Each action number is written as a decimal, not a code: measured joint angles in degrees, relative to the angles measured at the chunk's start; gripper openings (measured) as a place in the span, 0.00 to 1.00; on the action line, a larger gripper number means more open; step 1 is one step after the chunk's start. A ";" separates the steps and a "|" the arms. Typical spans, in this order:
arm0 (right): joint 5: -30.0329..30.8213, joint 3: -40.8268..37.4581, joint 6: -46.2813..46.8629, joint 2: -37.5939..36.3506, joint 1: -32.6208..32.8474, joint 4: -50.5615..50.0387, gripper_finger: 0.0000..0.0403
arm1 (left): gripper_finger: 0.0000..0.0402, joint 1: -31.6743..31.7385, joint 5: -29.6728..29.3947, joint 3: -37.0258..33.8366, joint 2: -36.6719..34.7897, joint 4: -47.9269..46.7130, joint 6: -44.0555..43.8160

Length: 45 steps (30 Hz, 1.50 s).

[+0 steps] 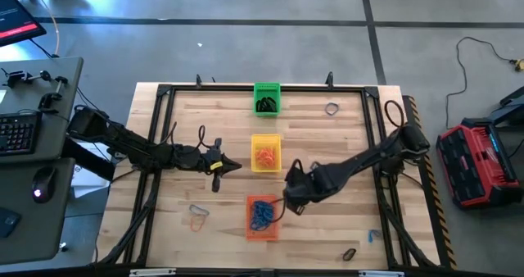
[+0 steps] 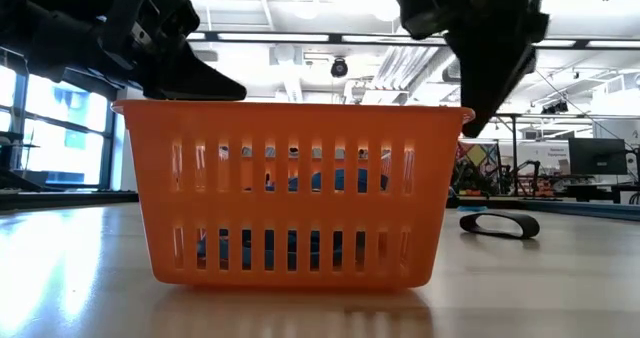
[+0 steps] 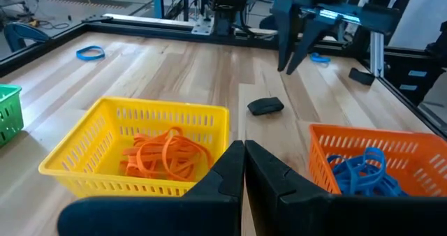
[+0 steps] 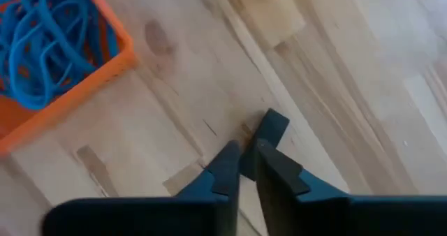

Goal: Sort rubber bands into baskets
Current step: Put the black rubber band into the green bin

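Three baskets stand in a row down the table's middle. The green basket holds black rubber bands, the yellow basket orange ones, and the orange basket blue ones. My right gripper points down just right of the orange basket, its fingers a narrow gap apart with nothing between them. A black band lies flat on the wood below its tips. My left gripper hangs shut left of the yellow basket, holding nothing.
Loose bands lie about: a black one and an orange one near left, a dark one far right, a black one and a blue one near right. The black frame rims the table.
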 joint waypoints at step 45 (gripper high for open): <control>4.52 -1.30 -11.32 3.33 -9.42 0.81 0.02 | 0.01 0.02 -0.12 0.07 0.00 -0.10 3.10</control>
